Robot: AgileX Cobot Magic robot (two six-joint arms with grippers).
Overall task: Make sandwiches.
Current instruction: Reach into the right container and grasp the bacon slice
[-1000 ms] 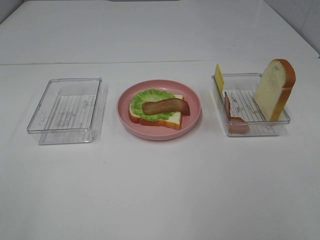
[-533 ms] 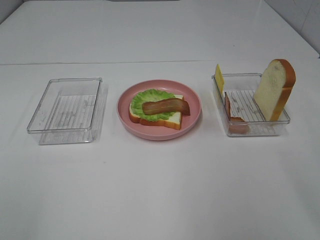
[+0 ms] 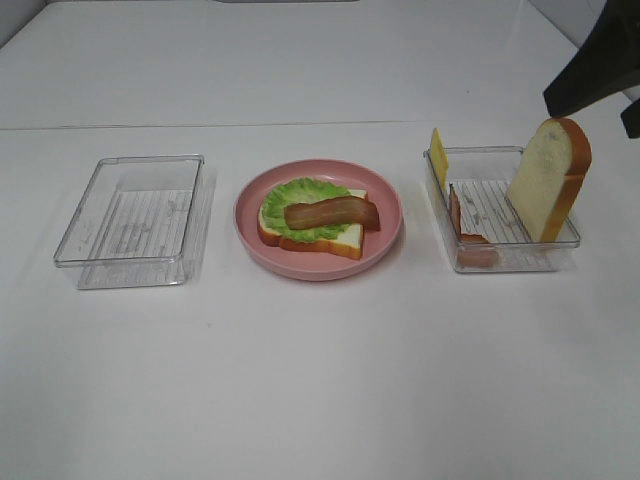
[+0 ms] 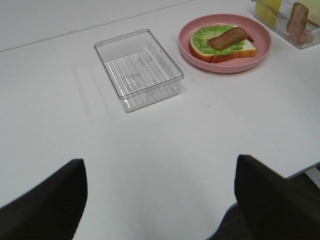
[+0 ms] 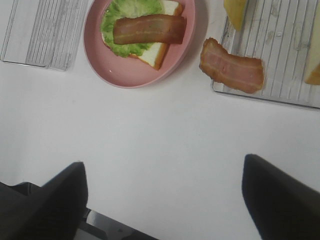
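The right gripper [image 5: 162, 200] hangs wide open and empty above the bare worktop [image 5: 150, 135]; ahead of it the half-built sandwich [image 5: 142, 30] sits on the pink plate [image 5: 115, 70]; also ahead, the tray [image 5: 285, 60] holds a second bacon strip [image 5: 232, 67], a cheese slice [image 5: 235, 11] and a leaning bread slice [image 3: 548, 180]; the left gripper [image 4: 160, 200] is likewise spread and empty, with the plate far ahead. The likely next step is fetching from the tray; pinch the piece across its thin side, clear of the tray wall; lay it flat on the stack.

- No legible text, label, brand, number or sign appears in any view.
- Surfaces without readable marking: sandwich [image 3: 312, 222], pink plate [image 3: 320, 268], clear tray [image 3: 140, 220], second clear tray [image 3: 490, 205].
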